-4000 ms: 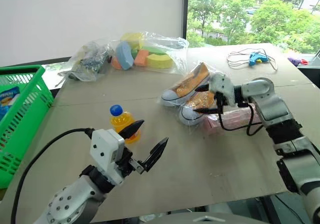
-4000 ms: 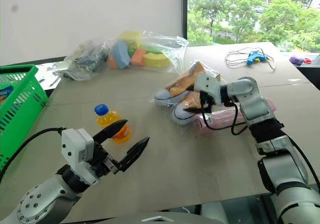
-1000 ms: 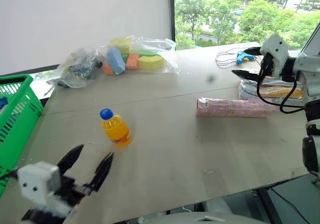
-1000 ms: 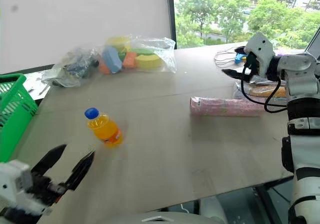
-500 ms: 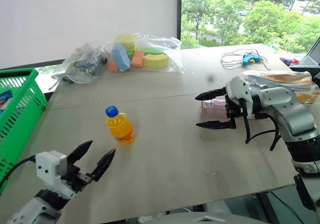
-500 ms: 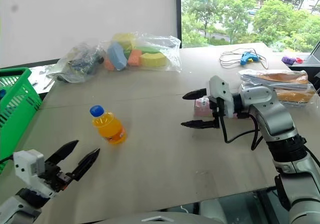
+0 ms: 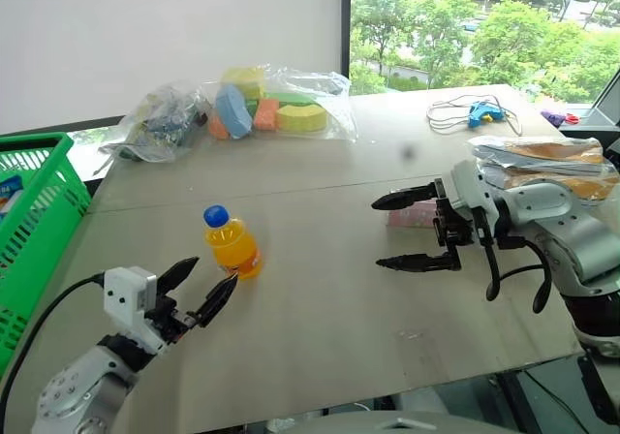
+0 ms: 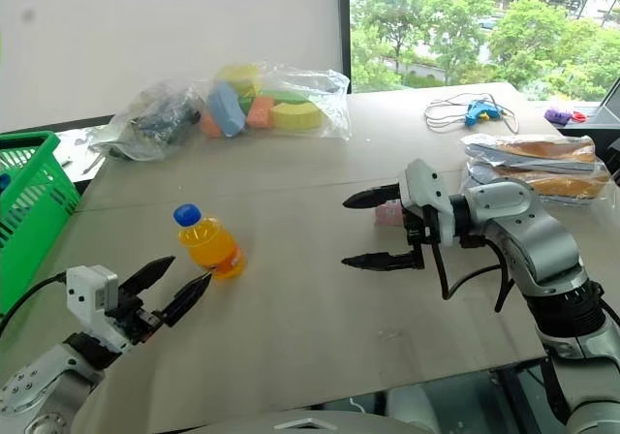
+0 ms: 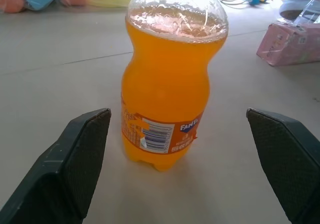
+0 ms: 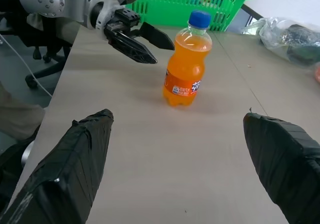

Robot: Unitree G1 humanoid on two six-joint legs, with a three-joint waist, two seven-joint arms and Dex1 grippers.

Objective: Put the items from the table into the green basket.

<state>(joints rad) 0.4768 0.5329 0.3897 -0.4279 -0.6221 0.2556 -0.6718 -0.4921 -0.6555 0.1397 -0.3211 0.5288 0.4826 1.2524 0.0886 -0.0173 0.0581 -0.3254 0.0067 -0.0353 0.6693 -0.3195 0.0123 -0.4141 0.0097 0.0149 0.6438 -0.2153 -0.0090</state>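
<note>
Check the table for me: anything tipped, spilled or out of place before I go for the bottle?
Nothing stands out. The orange-drink bottle stands upright and capped on the table, no spill around it. The pink box lies flat, and the wrapped sneakers and foam-shape bags rest intact.

An orange-drink bottle [image 7: 231, 244] with a blue cap stands upright on the beige table [image 7: 320, 308], just beyond the left gripper [image 7: 200, 290], whose 2 black fingers are spread apart. The right gripper [image 7: 409, 231] hovers mid-table, jaws wide, before a pink box [image 7: 415, 214]. The green basket [image 7: 29, 240] sits at the table's left edge; bagged foam shapes [image 7: 276, 109] lie beyond.
</note>
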